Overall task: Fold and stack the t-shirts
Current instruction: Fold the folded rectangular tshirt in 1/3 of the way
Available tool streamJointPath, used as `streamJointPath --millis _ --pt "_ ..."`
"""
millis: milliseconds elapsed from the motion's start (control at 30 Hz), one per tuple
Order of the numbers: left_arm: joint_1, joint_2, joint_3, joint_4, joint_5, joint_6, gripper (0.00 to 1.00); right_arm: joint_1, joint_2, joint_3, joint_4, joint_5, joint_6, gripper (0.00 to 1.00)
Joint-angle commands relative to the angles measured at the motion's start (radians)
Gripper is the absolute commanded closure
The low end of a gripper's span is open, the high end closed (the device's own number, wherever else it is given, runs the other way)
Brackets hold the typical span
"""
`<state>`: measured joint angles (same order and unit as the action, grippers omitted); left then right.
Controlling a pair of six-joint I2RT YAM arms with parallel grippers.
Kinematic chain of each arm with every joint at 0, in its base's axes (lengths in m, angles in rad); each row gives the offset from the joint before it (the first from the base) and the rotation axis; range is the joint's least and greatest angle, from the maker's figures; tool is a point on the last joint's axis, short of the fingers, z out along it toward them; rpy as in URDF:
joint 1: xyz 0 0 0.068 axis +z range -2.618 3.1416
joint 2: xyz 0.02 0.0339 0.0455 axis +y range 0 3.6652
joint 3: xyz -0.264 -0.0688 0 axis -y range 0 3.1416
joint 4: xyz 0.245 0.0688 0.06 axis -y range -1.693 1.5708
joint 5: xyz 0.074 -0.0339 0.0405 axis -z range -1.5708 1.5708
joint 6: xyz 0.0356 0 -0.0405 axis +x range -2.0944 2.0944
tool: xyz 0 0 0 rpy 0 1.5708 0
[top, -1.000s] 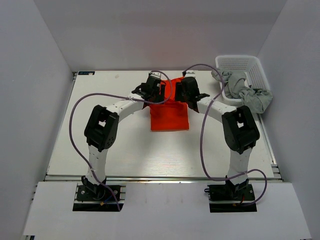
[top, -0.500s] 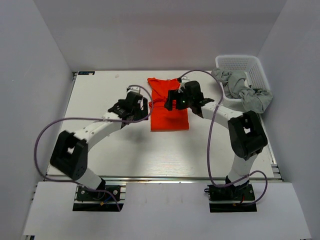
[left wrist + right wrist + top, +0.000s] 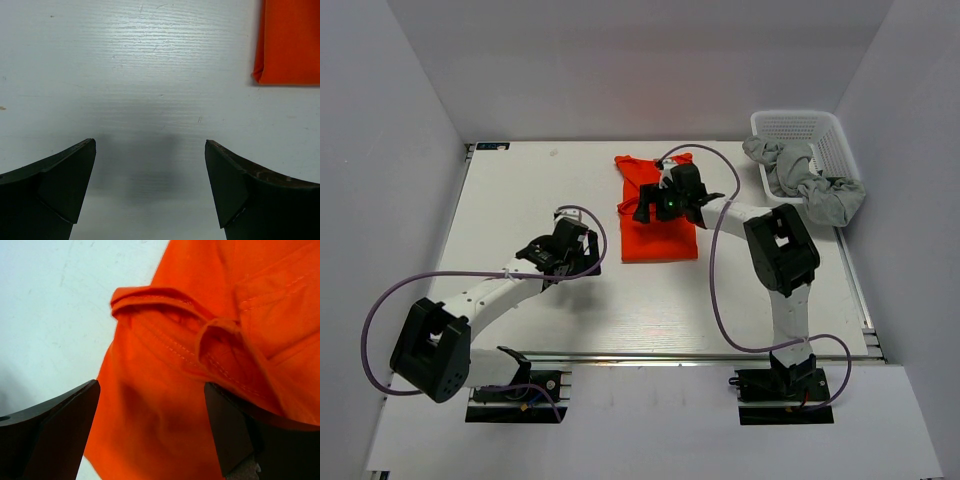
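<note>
On the white table (image 3: 520, 190), orange-red t-shirt (image 3: 660, 235): we see it lying flat just past the middle, already narrowed to 1 long strip. Its near end is a clean folded edge. Across its middle the collar and sleeve seams are bunched.
Right gripper (image 3: 150, 395): released, jaws wide apart, low over the shirt's rumpled middle. Nothing sits between the fingers, and we cannot tell whether the tips touch the cloth.
Left gripper (image 3: 149, 155): likewise released and empty, over bare table to the left of the shirt's near corner and apart from it.
Grey t-shirts (image 3: 805, 180): heaped in the white lattice basket (image 3: 800, 125) at the far right and spilling over its rim, not yet folded. We cannot count them.
Step in hand: we judge it to be the folding of shirt 1, between folds, with the lengthwise folds made and the cross fold not yet made.
Next move: we think the 2 grippers should each pinch a corner of 1 end, lift it, and lay it over the other end to halve the strip. The left arm must first travel to the cloth. The right should catch every layer at its corner, or a loose sleeve may drag out.
Progress: early, with 1 shirt partly folded and no stack begun.
</note>
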<state>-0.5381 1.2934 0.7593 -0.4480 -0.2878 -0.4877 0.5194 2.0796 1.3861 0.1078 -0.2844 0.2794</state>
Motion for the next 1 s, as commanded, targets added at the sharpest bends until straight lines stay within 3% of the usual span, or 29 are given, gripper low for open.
streamJointPath --millis 0,233,400,533,733,867,967 --pt "0.001 -0.045 0.000 0.000 -0.001 -0.020 0.00 0.001 0.013 0.045 0.056 0.124 -0.005 0.10" --pt "0.001 -0.045 0.000 -0.018 0.009 -0.020 0.00 -0.015 0.153 0.259 0.066 0.414 -0.110 0.10" --pt "0.001 -0.074 0.009 -0.029 0.009 -0.020 0.00 -0.030 0.254 0.511 -0.051 0.399 -0.158 0.10" --pt "0.001 -0.083 0.000 -0.018 0.030 -0.020 0.00 -0.032 0.217 0.476 -0.039 0.364 -0.161 0.10" --pt "0.001 -0.074 0.000 0.000 0.064 -0.002 0.00 -0.019 0.029 0.271 -0.080 0.222 -0.186 0.10" --pt "0.001 -0.065 0.000 0.009 0.084 -0.002 0.00 -0.007 -0.050 0.140 -0.097 -0.124 -0.169 0.10" --pt "0.001 -0.065 0.000 0.009 0.084 -0.002 0.00 0.005 -0.058 0.107 -0.082 -0.223 -0.134 0.10"
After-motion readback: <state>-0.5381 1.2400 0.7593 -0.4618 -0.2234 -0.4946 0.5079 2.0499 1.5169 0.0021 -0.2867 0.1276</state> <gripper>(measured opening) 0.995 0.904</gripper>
